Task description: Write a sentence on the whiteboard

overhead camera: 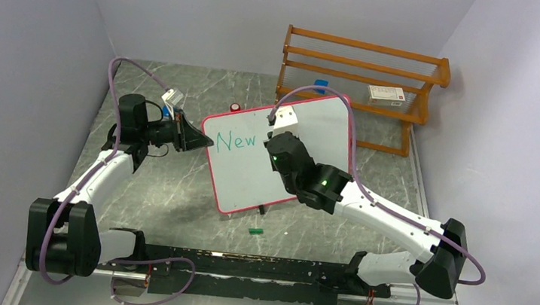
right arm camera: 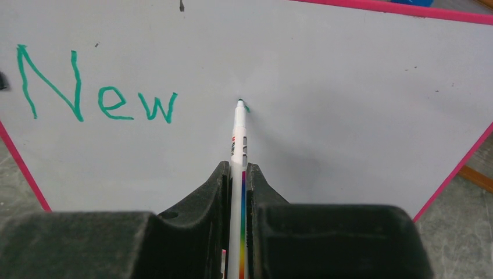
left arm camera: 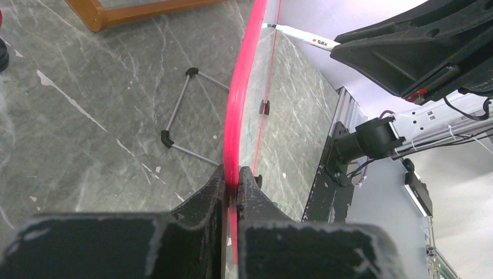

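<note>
1. The left fingers are closed tight on the pink-red rim of the whiteboard, one finger on each face of the board, at its left edge.
2. The right fingers are clamped on a white marker with a rainbow stripe down its barrel. The marker runs straight out between them.
3. The marker's tip touches the white surface, with a tiny green mark just beside it.
4. The sentence so far reads only "New" in green, to the left of the marker tip and near the board's upper left.
5. The whiteboard stands propped at a slant in the middle of the grey marbled desk, between the two arms; a thin wire stand shows behind it.
6. A small green cap lies on the desk just in front of the board's lower edge.
7. A wooden rack stands behind the board, near the back wall.
</note>
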Controlling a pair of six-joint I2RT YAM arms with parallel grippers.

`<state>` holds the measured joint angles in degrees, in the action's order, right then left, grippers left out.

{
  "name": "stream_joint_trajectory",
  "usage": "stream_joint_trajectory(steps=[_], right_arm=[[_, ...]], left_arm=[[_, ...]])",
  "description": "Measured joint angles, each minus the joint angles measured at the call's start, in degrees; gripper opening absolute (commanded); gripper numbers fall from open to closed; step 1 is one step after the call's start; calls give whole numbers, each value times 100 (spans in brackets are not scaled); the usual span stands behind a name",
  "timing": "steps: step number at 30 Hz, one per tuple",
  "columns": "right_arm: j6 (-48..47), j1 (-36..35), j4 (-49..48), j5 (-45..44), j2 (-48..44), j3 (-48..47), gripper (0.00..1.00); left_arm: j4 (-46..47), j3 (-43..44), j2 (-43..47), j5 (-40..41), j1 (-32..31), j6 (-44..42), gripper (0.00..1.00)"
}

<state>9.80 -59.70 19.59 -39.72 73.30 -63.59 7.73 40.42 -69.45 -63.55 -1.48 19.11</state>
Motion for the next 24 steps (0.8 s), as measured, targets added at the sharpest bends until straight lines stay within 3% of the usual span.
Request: stream_joint_trajectory(steps=[24], right_arm=[[44, 2, 201, 315, 39, -15, 0]], left_arm=[[15, 0, -11, 0, 11, 22, 5]])
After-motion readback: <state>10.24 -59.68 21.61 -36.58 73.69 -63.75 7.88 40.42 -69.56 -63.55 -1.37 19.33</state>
